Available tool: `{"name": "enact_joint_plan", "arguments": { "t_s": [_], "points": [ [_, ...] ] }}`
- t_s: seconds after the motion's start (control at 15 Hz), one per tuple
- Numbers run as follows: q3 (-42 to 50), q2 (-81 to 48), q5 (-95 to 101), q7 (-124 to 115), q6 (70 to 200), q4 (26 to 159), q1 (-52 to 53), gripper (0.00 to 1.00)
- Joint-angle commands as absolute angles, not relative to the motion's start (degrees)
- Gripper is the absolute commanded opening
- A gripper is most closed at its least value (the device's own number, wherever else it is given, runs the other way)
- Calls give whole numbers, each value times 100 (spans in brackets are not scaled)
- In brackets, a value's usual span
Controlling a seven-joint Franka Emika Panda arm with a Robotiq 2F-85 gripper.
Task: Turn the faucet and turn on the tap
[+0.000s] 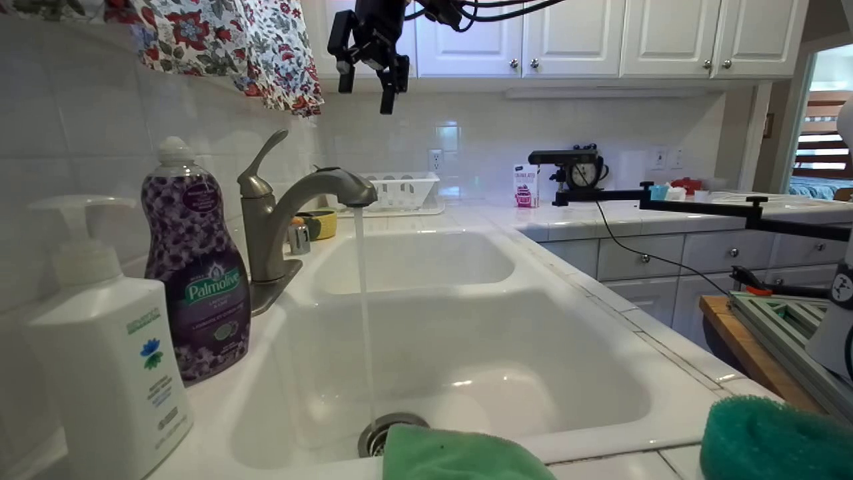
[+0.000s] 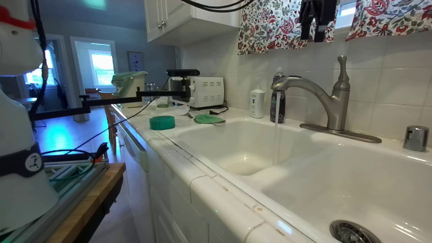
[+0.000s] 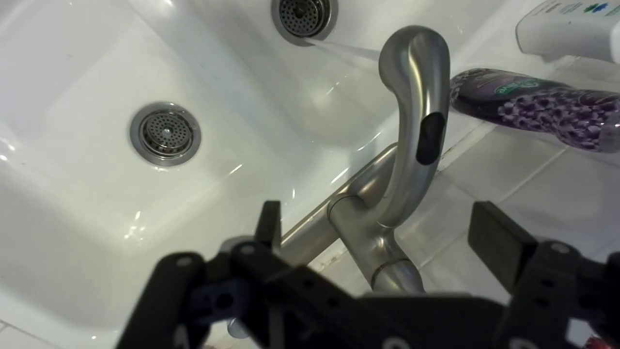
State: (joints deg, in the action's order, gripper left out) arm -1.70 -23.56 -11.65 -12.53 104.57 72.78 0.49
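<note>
The silver-grey faucet (image 1: 263, 233) stands at the back rim of the sink; it also shows in an exterior view (image 2: 337, 108) and in the wrist view (image 3: 361, 228). Its slim lever (image 1: 264, 157) points up and tilts, and in an exterior view the lever (image 2: 342, 69) looks upright. A thin stream of water (image 1: 364, 300) runs from the spout into the basin. My gripper (image 1: 366, 92) is open and empty, above and apart from the faucet, in both exterior views (image 2: 312, 36). In the wrist view the open fingers (image 3: 377, 220) frame the faucet body; most of the lever is hidden there.
A purple soap bottle (image 1: 200, 267) and a white pump dispenser (image 1: 110, 353) stand beside the faucet. The white double sink (image 2: 236, 182) lies below. A green cloth (image 2: 207, 118) and teal sponge (image 2: 162, 123) lie on the counter. Floral curtains (image 2: 287, 27) hang near the gripper.
</note>
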Motion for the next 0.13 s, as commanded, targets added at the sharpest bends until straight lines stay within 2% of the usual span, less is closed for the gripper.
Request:
{"name": "enact_joint_plan", "arguments": {
  "t_s": [0.0, 0.07],
  "points": [
    [-170, -2356, -1165, -1253, 10457, 7278, 49, 100],
    [-170, -2356, -1165, -1253, 10457, 7278, 49, 100]
  ]
}}
